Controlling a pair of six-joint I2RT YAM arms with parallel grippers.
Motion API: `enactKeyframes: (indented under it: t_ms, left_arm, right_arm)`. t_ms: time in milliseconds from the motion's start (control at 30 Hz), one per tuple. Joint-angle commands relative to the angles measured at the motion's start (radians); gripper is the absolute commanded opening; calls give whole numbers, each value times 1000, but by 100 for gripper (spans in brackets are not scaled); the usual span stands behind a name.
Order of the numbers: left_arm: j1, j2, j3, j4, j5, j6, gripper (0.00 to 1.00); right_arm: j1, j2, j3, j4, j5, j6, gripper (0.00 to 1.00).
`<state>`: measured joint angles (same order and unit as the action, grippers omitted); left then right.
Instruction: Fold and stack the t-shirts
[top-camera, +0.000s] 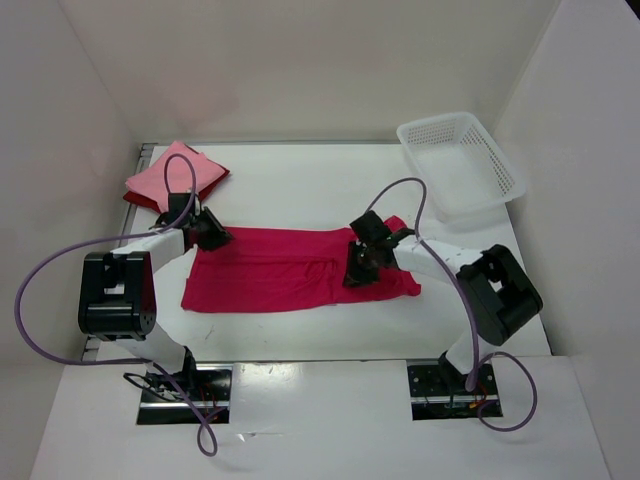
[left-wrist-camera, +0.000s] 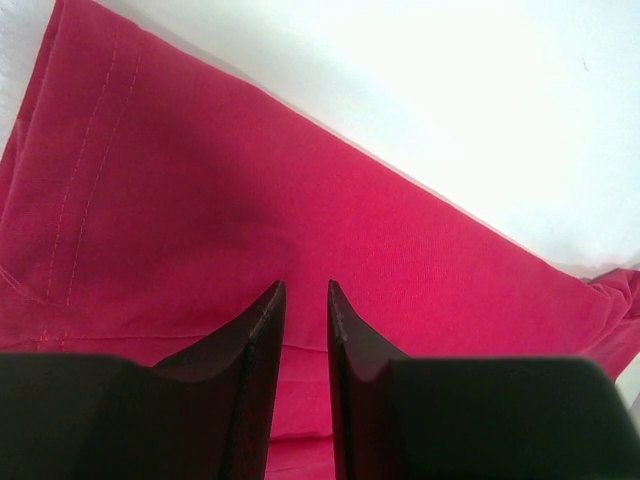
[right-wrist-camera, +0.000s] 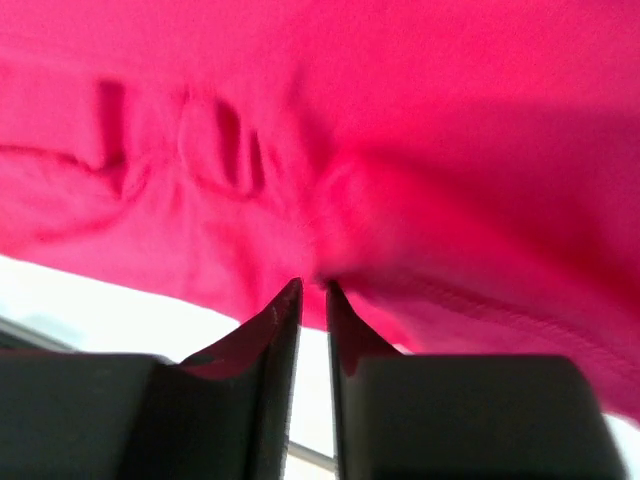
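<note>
While magenta-crimson shirt (top-camera: 290, 270) lies flat mid-bench (top-camera: 300, 185), your right end effector (right-wrist-camera: 313, 283) is pinched nearly closed on bunched edge. Left end effector (left-wrist-camera: 305, 285) equally narrow at left end, hold unclear. Confirm that pinch, then raise both ends level, cloth taut.

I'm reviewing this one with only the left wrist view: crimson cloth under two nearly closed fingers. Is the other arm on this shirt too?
Observer: Yes. The right gripper pinches a bunched bit of the crimson shirt near its right end.
Operator: Any shirts already folded?
Observer: A folded pink shirt lies on a dark red shirt at the far left corner.
Operator: Anything else on the table?
Observer: A white lattice basket sits at the far right corner.
</note>
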<state>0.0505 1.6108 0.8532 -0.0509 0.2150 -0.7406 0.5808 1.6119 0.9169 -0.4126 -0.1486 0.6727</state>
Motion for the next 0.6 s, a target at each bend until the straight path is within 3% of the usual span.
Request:
enactKeyframes:
  t_ms: [0,167,333,467,567]
  left_arm:
    - [-3,6,46,33,14,-9,30]
    - [-3,6,67,13,14,-9,30]
    - [-3,-12,76,13,23,-9,30]
    - [-3,-12,67,13,23,1,30]
    - [-3,-12,58,13,34,1,30]
  right_arm:
    - [34,-56,-22,15,-28,62,30]
    - [34,-109,45,-40,-45,33,34]
    - [-53,-144,126,-94,10,-13,33]
    - [-62,-91,194,-106,173,-64,33]
    - [-91,-28,233,-92,233,-96,40]
